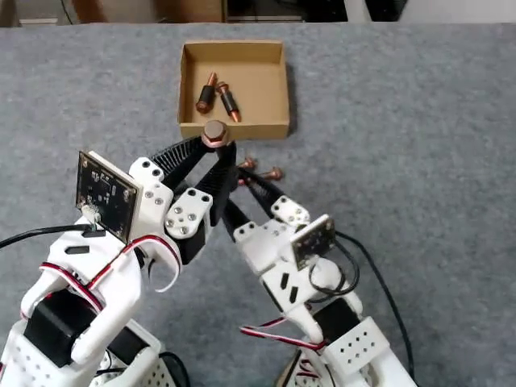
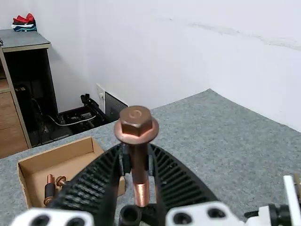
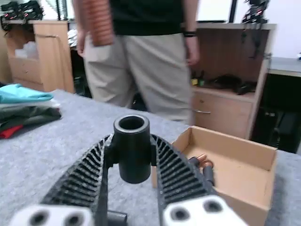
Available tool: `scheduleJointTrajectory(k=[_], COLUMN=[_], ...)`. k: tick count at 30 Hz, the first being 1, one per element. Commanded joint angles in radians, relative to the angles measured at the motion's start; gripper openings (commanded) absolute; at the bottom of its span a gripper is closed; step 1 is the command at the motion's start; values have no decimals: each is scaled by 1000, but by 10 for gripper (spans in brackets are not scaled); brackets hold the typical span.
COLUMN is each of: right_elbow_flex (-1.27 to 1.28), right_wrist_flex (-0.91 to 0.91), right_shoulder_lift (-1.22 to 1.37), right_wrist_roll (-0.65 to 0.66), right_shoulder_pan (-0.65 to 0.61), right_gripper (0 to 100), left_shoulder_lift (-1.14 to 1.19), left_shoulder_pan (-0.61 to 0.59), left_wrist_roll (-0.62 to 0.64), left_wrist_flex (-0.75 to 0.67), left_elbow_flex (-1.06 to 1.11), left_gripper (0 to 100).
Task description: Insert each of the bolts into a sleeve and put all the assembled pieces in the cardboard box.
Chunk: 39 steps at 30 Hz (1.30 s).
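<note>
Both pairs of jaws are clamped, each on one part. The right gripper (image 3: 132, 141) grips a sleeve (image 3: 131, 148) by its sides. This sleeve is a short, matte black tube standing upright, with its round bore open at the top.

The left gripper (image 2: 136, 151) pinches a bolt (image 2: 137, 126) by the shank, just under the head. The bolt is copper-coloured, with a hexagonal head on a round flange. Its shank is smooth above and finely threaded toward the tip. It points head up and tip down, and the threaded end hangs above the sleeve, apart from it and outside the bore. In the high view the bolt's head sits just before the near wall of the cardboard box (image 1: 274, 127).

Two loose bolts (image 1: 274, 172) lie on their sides a little farther out on the grey table (image 1: 403, 121). They have the same copper colour and rest close beside the right gripper's fingers, near the box's front wall.

Farthest off is the shallow, open-topped box. Two assembled pieces (image 1: 207, 93) lie side by side on its floor, each a copper bolt wearing a black sleeve.
</note>
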Motion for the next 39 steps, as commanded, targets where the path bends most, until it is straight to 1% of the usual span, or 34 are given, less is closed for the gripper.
scheduleJointTrajectory(k=[1,10,16,22,28,32,37,39], right_elbow_flex=[-13,-1,-1,-1,-1,-1,-1,-1], right_wrist_flex=[-34,-35,-34,-34,-34,-32,32,37], right_shoulder_lift=[-18,-18,-15,-10,-10,-8,-18,-18], right_wrist_roll=[2,-2,-2,-2,-2,-3,-5,-26], right_shoulder_pan=[33,30,30,30,30,30,30,30], right_gripper=[1,1,1,1,1,1,1,1], left_shoulder_lift=[-10,1,1,1,1,1,1,1], left_shoulder_pan=[12,14,14,12,5,5,3,3], left_wrist_roll=[-8,-2,-5,-8,-12,-69,-89,-94], left_wrist_flex=[-31,-25,-28,-143,-160,-160,-161,-160], left_elbow_flex=[-20,11,71,143,172,206,222,222], left_gripper=[19,19,19,19,19,19,19,19])
